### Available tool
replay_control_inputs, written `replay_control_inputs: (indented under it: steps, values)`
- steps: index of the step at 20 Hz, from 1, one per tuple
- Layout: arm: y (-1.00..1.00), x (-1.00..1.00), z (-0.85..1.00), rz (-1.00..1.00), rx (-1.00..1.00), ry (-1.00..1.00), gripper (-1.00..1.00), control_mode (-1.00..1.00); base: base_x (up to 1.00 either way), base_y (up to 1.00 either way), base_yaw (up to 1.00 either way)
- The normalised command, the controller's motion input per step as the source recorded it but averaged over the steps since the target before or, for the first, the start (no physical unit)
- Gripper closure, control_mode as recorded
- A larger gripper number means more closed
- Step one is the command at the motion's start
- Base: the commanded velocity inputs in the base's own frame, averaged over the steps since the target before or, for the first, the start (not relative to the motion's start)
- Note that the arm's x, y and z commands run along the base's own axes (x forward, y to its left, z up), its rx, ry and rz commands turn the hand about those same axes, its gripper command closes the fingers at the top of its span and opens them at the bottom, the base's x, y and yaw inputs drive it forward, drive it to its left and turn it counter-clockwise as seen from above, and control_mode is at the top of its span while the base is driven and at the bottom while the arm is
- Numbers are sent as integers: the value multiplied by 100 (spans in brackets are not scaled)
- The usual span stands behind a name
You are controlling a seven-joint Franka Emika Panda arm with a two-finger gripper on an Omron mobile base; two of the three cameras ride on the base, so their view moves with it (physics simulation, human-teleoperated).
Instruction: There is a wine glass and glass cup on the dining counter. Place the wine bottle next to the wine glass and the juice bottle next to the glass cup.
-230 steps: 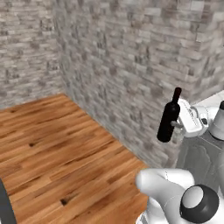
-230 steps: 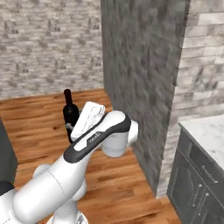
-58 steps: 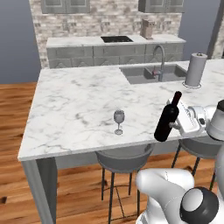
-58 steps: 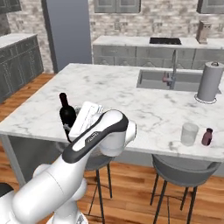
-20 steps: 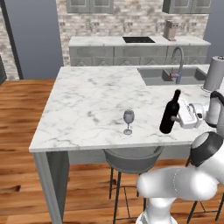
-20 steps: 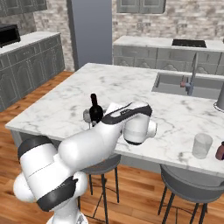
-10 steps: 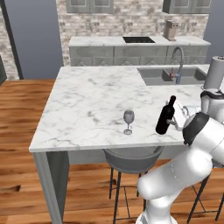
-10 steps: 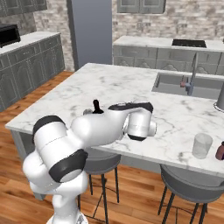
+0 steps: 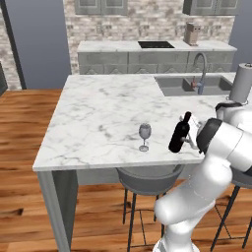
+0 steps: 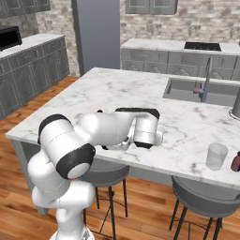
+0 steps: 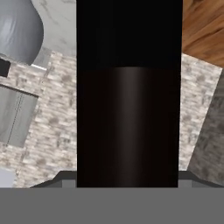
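Marble dining counter (image 9: 98,123) (brick wall (image 9: 147,22) behind).

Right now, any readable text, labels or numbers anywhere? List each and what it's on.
None readable.
The tall black glass wine bottle shows no label text.
The white, grey-veined marble dining counter and the short clear glass cup carry no markings.

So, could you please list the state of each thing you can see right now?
Wine bottle: tilted, gripped by the claw, over the counter's near edge.
Claw: shut on the wine bottle.
Wine glass: upright on the counter, empty, left of the bottle.
Glass cup: upright, empty, near the counter's front edge.
Juice bottle: upright, capped, beside the cup.
Tap: no water running.
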Motion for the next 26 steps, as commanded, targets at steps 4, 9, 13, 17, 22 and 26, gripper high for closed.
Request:
replay_control_inputs:
  steps: [4,9,13,17,22,26]
  values:
    - [2,10,0,0,0,-1,100,-100,0,0,0]
    - [0,6,-16,0,0,-3,100,-100,0,0,0]
    - [0,7,-14,0,0,-4,100,-100,0,0,0]
    - [0,8,-12,0,0,-4,100,-100,0,0,0]
    - [0,20,-22,0,0,0,100,-100,0,0,0]
    - [0,31,-17,0,0,0,100,-100,0,0,0]
